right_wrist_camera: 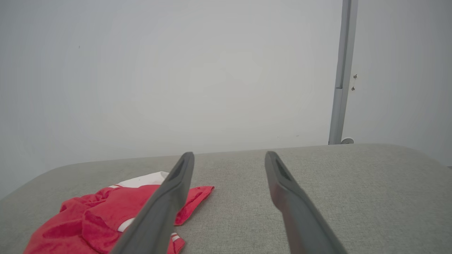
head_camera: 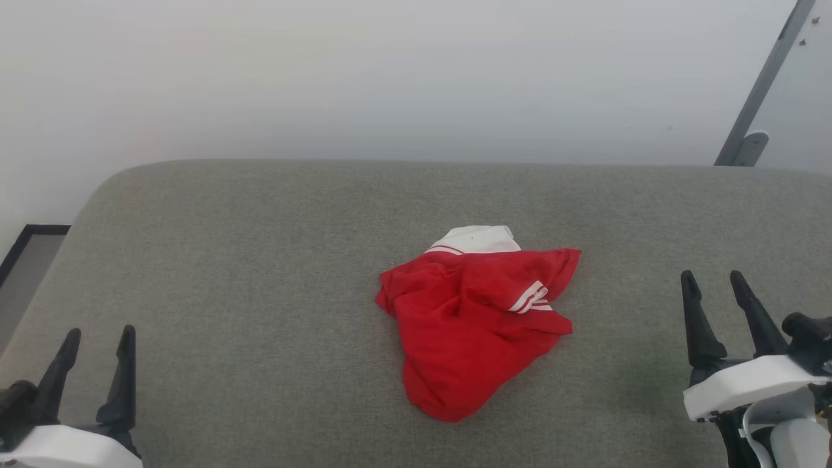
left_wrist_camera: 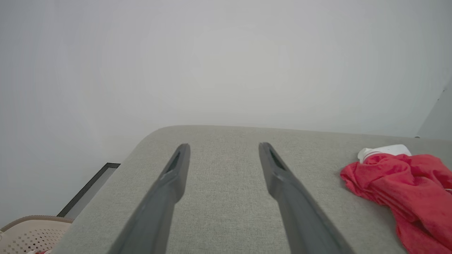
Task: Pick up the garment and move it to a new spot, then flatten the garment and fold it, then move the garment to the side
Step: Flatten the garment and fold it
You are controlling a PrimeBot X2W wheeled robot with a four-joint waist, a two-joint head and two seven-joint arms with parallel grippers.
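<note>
On the grey cushion (head_camera: 227,260), dead centre, you've got the garment (head_camera: 478,325) crumpled, w/ L gripper (head_camera: 101,330) at 9 o'clock & R gripper (head_camera: 710,273) at 3 o'clock of it, both spread wide, empty.

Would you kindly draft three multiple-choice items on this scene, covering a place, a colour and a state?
1. Where does the garment lie? A) midway across the grey cushion B) on the floor C) over its far edge
2. Its main colour? A) blue B) red C) green
3. The left gripper and right gripper are: A) both open and empty B) shut on cloth C) touching the garment
Answers: 1 A, cushion shows all round it; 2 B, red with white trim; 3 A, jaws spread, nothing between them.
</note>
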